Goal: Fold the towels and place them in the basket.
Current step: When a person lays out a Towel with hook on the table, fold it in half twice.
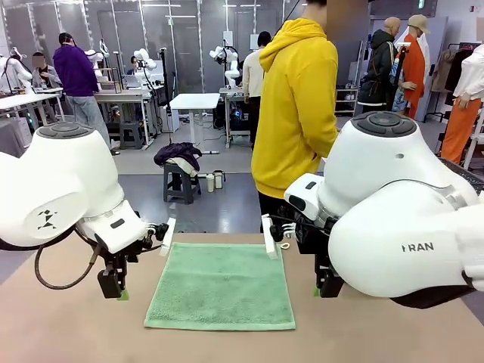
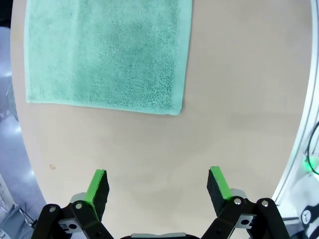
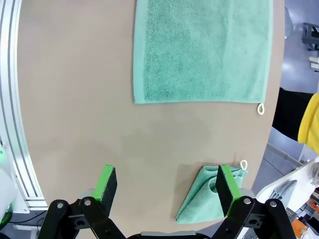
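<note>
a mint-green flat towel [image 1: 221, 286] lies spread out in the middle of the tan bench [image 1: 68, 325], its edges roughly square to the bench's near side. the left end effector [image 1: 113, 287] hangs just off the towel's left edge and the right end effector [image 1: 327, 287] just off its right edge, both pointing down at the bench. in each wrist view the green-padded fingers stand wide apart, holding nothing. in the right wrist view a thin white cord loop [image 3: 260, 108] sticks out from one corner of the flat towel, and a second, bunched towel [image 3: 199, 201] sits near the bench's far edge, well apart from the flat one; it lies by one finger of the right end effector and is partly hidden behind that finger, and whether they touch cannot be told. a person [image 1: 299, 106] in a yellow hoodie stands at the far side of the bench, turned sideways.
</note>
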You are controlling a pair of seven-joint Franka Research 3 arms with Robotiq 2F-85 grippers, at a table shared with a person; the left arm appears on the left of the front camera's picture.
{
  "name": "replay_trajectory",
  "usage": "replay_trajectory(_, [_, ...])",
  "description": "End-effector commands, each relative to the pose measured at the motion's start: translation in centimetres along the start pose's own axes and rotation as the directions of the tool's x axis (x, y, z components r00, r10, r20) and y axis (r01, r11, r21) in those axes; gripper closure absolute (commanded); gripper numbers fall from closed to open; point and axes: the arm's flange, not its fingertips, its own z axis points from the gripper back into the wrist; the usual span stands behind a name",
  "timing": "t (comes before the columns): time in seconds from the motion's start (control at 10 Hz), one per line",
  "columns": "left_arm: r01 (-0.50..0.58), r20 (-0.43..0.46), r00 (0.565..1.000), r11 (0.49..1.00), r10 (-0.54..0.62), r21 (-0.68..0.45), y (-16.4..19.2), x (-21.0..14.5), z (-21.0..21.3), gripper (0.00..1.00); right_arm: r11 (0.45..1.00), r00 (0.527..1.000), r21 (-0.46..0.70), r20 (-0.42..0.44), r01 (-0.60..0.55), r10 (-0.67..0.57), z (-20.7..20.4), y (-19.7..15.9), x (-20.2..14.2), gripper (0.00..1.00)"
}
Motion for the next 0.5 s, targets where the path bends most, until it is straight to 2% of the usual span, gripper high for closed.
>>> replay_trajectory(0.0, [0.052,0.071,0.996,0.998,-0.05,-0.025,-0.5,-0.4,-0.4,0.0,0.998,1.0,0.049,0.014,0.025,-0.026,-2.3,-0.7,0.7,0.0])
replay_trajectory(0.2, [0.059,0.103,0.994,0.992,-0.047,-0.116,-0.6,-0.1,-1.4,0.0,0.994,0.997,0.097,0.044,0.056,-0.061,-4.0,-1.7,0.8,0.0])
replay_trajectory(0.4, [0.056,0.088,0.995,0.986,-0.042,-0.158,-1.0,1.6,-1.7,0.0,0.99,0.997,0.134,0.056,0.053,-0.061,-6.3,-1.8,1.5,0.0])
